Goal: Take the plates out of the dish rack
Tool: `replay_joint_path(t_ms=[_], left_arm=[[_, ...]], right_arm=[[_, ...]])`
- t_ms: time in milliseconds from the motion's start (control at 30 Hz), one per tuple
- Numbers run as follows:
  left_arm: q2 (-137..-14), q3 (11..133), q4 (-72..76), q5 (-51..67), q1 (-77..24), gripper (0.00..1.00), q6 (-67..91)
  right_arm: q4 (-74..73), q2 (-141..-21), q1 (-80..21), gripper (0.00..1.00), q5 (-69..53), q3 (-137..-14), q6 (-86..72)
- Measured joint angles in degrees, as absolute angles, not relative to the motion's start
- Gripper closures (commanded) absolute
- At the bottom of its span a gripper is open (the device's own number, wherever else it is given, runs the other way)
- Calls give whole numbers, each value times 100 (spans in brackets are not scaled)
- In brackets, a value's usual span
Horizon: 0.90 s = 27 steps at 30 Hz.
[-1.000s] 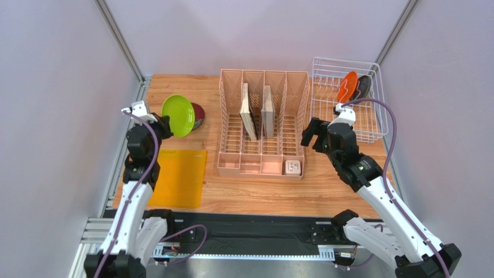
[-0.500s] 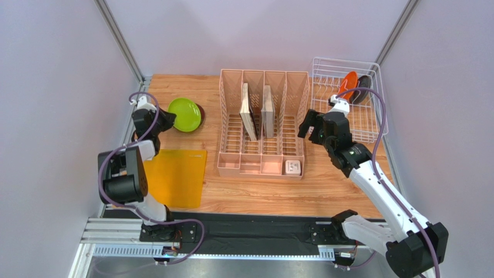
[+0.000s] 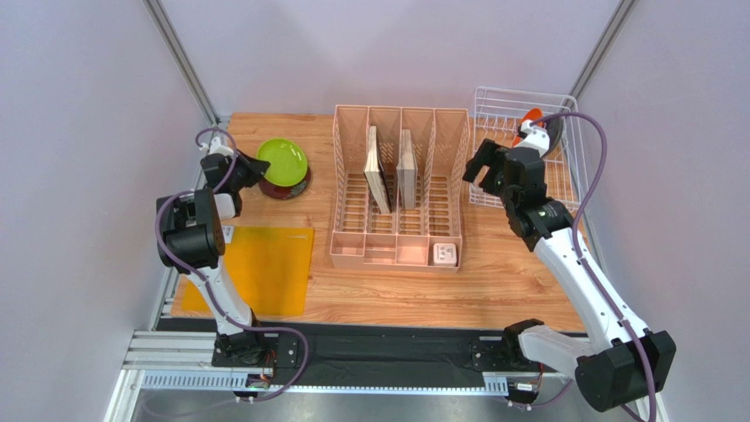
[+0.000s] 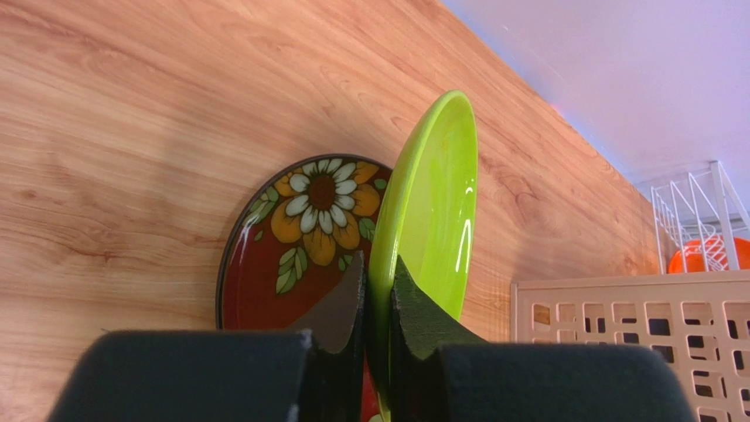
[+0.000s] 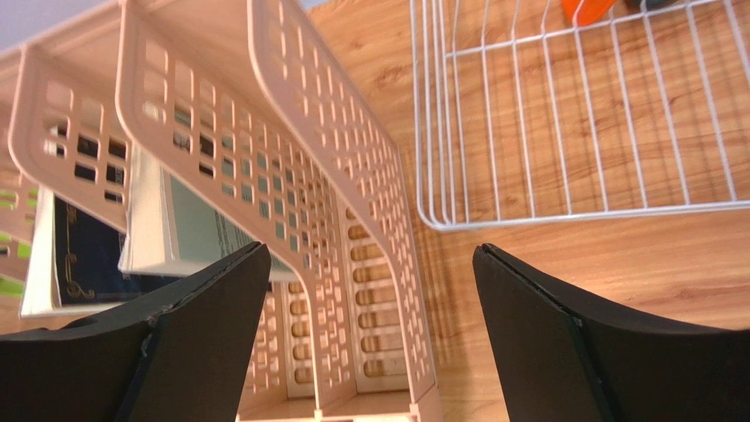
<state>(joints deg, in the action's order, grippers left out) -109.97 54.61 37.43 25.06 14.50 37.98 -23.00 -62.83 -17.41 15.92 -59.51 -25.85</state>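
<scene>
Unloading looks half done: the dish rack (image 3: 497, 110) holds the orange plate (image 3: 531, 117) on edge at its far side, just beyond our spread right fingers (image 5: 202, 325); well left of it, our left fingers (image 4: 343, 303) clamp the lime green plate (image 4: 431, 220) over the red floral plate (image 4: 299, 237).

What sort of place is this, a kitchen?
Likely a robot test cell, not a kitchen: two arms mounted at a wooden table, bare grey walls closing it in, a dish rack as prop.

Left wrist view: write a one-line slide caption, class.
Left gripper pinches the lime green plate by its rim over the red floral plate on the wooden table.
</scene>
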Motion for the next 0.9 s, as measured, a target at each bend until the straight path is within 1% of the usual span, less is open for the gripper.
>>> replay_joint_path(t_ms=[167, 233, 267, 333, 400, 433, 533, 600, 700, 733, 900], left_arm=[[-11109, 5752, 3225, 2637, 1479, 85, 3874], [-11109, 5861, 2993, 2679, 1481, 75, 3876], [-11109, 5889, 2908, 2696, 1481, 75, 3879], [-11118, 5968, 2637, 2746, 1481, 69, 3872], [-11163, 6082, 2386, 2810, 1487, 65, 3863], [-11196, 6143, 2274, 2853, 1492, 57, 3861], [-11225, 6189, 2038, 2921, 1498, 49, 3833], [-11225, 6208, 1833, 2954, 1498, 47, 3791], [-11225, 6230, 1527, 2978, 1500, 37, 3712], [-11225, 6230, 1466, 2978, 1500, 23, 3688], [-11013, 6149, 1170, 2851, 1492, 18, 3651]], right_arm=[[-2279, -6523, -1387, 8, 1752, -6368, -2565], [-2252, -6687, -1247, 8, 1815, -6536, -2545], [-2241, -6805, -1162, 8, 1857, -6628, -2534], [-2213, -7063, -958, 8, 1903, -6814, -2515], [-2156, -7323, -777, 8, 1944, -6943, -2504], [-2154, -7456, -690, 8, 1957, -6997, -2495], [-2161, -7900, -454, 8, 1999, -7242, -2432], [-2147, -8259, -329, 8, 2029, -7485, -2368], [-2213, -8919, -172, 9, 2123, -8044, -2279], [-2204, -9157, -132, 9, 2145, -8250, -2261], [-2241, -10256, 97, 9, 2161, -9126, -2191]])
